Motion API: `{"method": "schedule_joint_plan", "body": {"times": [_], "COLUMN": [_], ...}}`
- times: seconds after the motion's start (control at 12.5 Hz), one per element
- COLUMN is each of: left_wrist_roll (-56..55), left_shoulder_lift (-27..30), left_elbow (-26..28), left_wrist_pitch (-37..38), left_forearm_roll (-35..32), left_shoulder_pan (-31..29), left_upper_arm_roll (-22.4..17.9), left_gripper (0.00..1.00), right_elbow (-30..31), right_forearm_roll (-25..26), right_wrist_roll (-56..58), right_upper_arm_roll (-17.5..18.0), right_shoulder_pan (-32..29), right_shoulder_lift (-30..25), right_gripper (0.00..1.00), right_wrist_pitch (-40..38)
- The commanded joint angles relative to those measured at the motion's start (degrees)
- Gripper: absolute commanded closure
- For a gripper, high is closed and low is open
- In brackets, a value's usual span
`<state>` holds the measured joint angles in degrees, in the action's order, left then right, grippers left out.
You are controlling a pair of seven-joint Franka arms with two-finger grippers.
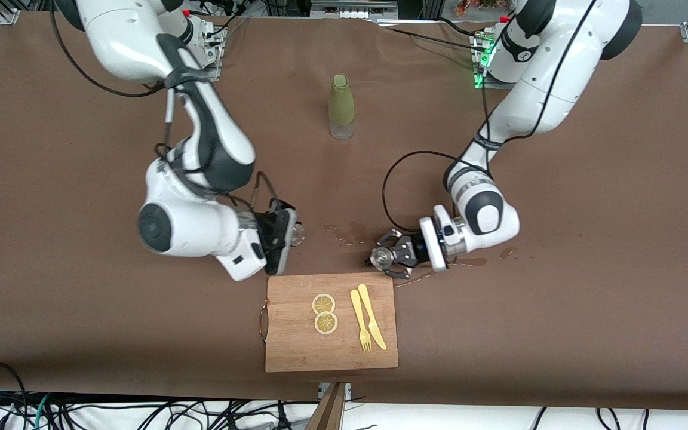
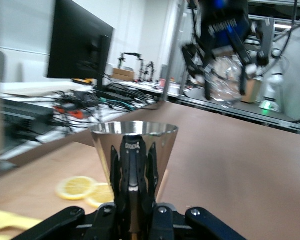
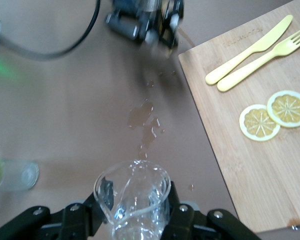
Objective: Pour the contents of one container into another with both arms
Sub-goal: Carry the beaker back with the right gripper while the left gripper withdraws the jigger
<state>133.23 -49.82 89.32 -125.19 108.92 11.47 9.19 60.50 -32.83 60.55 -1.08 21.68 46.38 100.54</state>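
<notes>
Left gripper clamped on metal cone cup, right gripper clamped on clear glass pitcher, both raised over table near cutting board's edge nearest the robots, spilled drops between them, lemon slices and yellow cutlery on board, green bottle upright near table's robot-side edge.

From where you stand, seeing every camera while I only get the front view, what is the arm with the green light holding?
Observer: The left gripper is shut on a shiny metal cone cup, mouth up.
Operator: And the other arm?
Observer: The right gripper is shut on a clear glass pitcher with a pouring lip.
Operator: Is the wet patch between them one puddle?
Observer: No, the right wrist view shows scattered spilled drops on the brown table, beside the cutting board.
</notes>
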Motion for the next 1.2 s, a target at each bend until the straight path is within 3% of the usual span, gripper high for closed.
{"method": "schedule_joint_plan", "body": {"times": [0.0, 0.16, 0.32, 0.56, 0.96, 1.12], "left_wrist_roll": [0.01, -0.17, -1.48, -3.95, -1.33, 3.24], "left_shoulder_lift": [3.85, 3.76, 3.68, 3.59, 1.13, -0.35], "left_elbow": [4.55, 4.64, 4.46, 3.85, 2.62, 2.7], "left_wrist_pitch": [3.61, 8.01, 13.62, 24.34, 40.79, 41.95], "left_forearm_roll": [-0.63, -4.74, -10.54, -20.21, -23.49, -23.4], "left_shoulder_pan": [-5.39, -9.87, -13.3, -17.0, -18.93, -22.18], "left_upper_arm_roll": [-0.05, -0.57, -3.81, -10.92, -26.48, -28.26], "left_gripper": [1.0, 1.0, 1.0, 1.0, 1.0, 1.0], "right_elbow": [2.95, 6.19, 10.67, 15.24, 25.18, 26.34], "right_forearm_roll": [-7.58, -13.2, -17.17, -17.53, -16.57, -14.65], "right_wrist_roll": [13.04, 23.42, 33.97, 46.46, 69.83, 77.31], "right_upper_arm_roll": [0.91, 0.91, 0.82, 0.82, 0.47, 0.11], "right_shoulder_pan": [-7.77, -13.13, -17.53, -23.6, -30.46, -32.31], "right_shoulder_lift": [-0.68, -0.68, -0.68, -0.51, 0.02, 1.6], "right_gripper": [0.96, 0.96, 0.96, 0.96, 0.96, 0.96], "right_wrist_pitch": [-5.51, -9.55, -13.5, -18.96, -20.29, -20.12]}}
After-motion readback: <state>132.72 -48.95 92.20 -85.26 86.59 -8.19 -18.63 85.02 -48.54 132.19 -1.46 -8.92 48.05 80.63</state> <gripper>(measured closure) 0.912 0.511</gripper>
